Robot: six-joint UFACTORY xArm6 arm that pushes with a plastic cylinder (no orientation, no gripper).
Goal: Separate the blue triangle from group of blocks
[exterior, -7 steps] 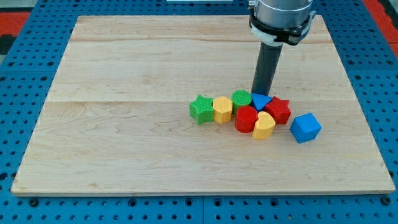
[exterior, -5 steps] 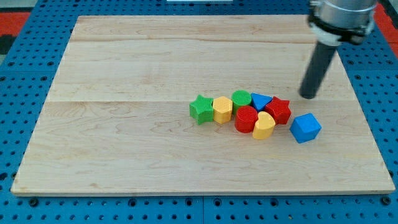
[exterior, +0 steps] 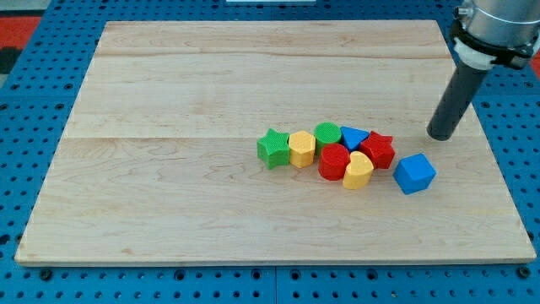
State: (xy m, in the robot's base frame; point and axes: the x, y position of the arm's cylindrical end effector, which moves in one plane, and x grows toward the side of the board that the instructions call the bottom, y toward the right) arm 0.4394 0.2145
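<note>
Camera view, smooth blue triangle (exterior: 353,136) wedged among plastic blocks, my tip (exterior: 440,136) apart rightward, no claw visible.

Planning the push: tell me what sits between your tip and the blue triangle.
The red star sits between my tip, at the view's right, and the blue triangle; it touches the triangle's right side.
</note>
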